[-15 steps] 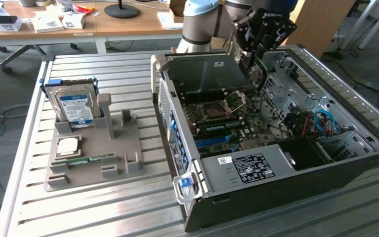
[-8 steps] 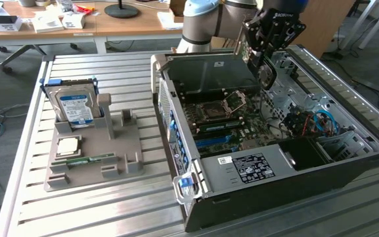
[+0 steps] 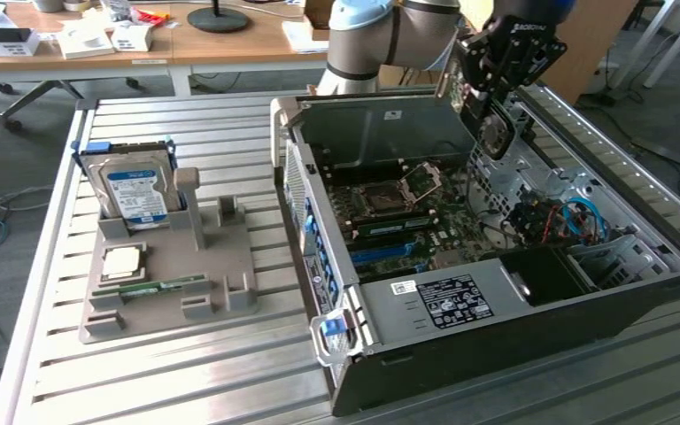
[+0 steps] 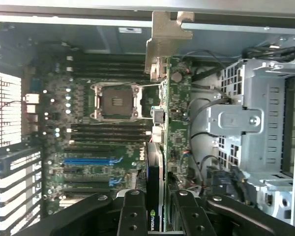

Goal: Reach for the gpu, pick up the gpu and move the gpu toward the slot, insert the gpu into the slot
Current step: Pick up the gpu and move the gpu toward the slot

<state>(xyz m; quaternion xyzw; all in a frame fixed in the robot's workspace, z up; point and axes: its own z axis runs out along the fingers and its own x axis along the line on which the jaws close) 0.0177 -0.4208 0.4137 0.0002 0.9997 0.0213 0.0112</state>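
The gpu (image 3: pixel 492 122) is a mostly black card with a silver end bracket. It hangs on edge over the far side of the open computer case (image 3: pixel 623 310), above the motherboard (image 3: pixel 405 212). My gripper (image 3: pixel 502 78) is shut on its upper edge. In the wrist view I see the gpu (image 4: pixel 179 113) edge-on, its bracket (image 4: pixel 167 34) toward the case's far wall. The black fingers (image 4: pixel 132 216) of my gripper (image 4: pixel 160 209) clamp it from both sides. Blue expansion slots (image 4: pixel 88 161) lie on the board to one side of the card, apart from it, near the case's rear in the exterior view (image 3: pixel 382 255).
A grey holder (image 3: pixel 227 292) on the slatted table, at the exterior view's left, carries a hard drive (image 3: pixel 137 190), a processor chip (image 3: pixel 121 262) and a memory stick (image 3: pixel 163 285). A metal drive cage (image 4: pixel 255 123) and loose cables (image 3: pixel 570 217) crowd the case beside the card.
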